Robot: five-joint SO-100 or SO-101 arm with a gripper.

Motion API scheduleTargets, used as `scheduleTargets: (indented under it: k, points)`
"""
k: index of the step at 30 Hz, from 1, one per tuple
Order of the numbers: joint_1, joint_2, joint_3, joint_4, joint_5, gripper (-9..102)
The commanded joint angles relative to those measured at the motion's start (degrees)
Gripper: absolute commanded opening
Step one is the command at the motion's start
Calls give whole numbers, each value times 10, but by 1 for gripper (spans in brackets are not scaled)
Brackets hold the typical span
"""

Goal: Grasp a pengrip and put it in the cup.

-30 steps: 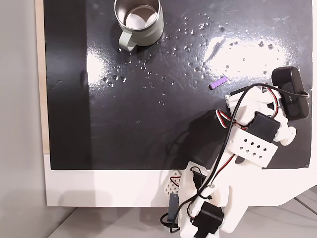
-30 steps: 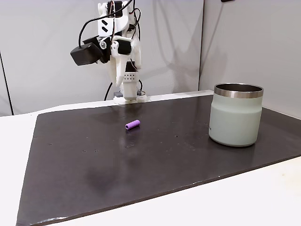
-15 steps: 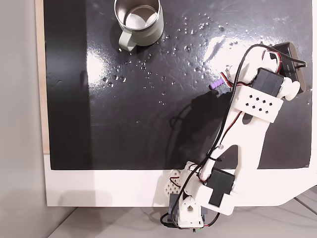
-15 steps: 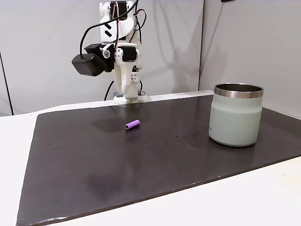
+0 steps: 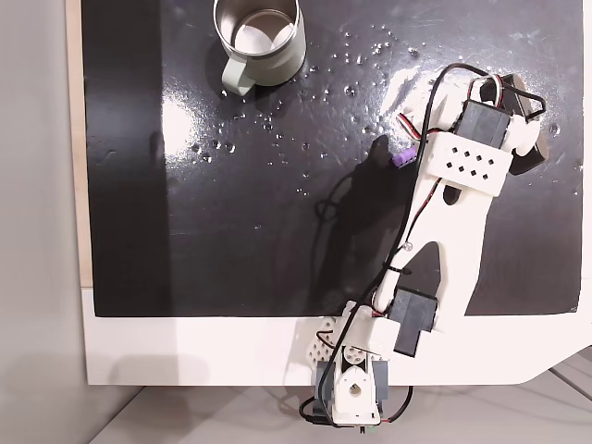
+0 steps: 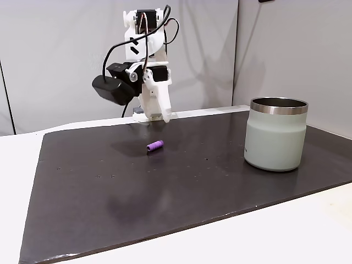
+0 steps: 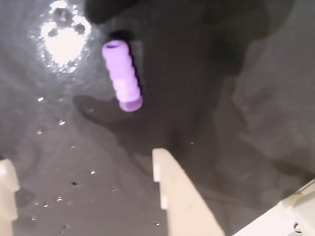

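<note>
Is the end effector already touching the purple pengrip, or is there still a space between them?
Apart. In the wrist view, bare dark mat separates the pengrip from the end effector, whose fingertips sit below it in the picture.

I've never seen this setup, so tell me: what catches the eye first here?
The white arm reaches out over a glossy black mat, its gripper hanging open just above a small purple pengrip lying on the mat. Across the mat, in the side fixed view, stands a pale green cup with a steel rim.
</note>
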Motion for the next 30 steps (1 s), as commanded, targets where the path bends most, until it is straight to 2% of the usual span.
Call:
scheduleTargets:
  k: [1, 13, 30]
  points:
    - [-5, -14, -2, 3, 9, 29]
    - [-14, -94, -2, -23, 22, 27]
    - [23, -141, -2, -69, -11, 13]
